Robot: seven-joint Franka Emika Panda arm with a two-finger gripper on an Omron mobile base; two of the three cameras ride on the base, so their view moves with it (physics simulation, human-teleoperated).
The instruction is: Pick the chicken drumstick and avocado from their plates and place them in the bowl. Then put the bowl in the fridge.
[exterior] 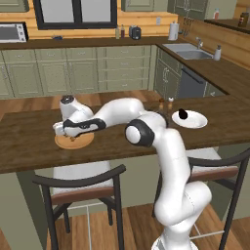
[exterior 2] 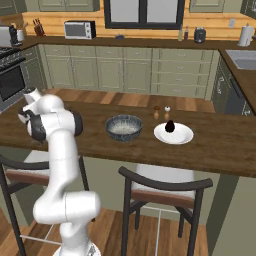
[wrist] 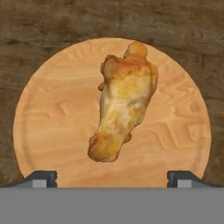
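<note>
The chicken drumstick (wrist: 124, 101) lies on the tan wooden plate (wrist: 52, 118), which sits on the dark wooden counter (exterior: 29, 139). The gripper (wrist: 112, 178) hangs just above the plate, jaws wide, holding nothing.

arm (exterior: 146, 132) folded low, reaching left over the counter; wrist pitched down, gripper (wrist: 112, 178) pointing straight down near counter's front edge, jaws spread wide, nothing between them.
</note>
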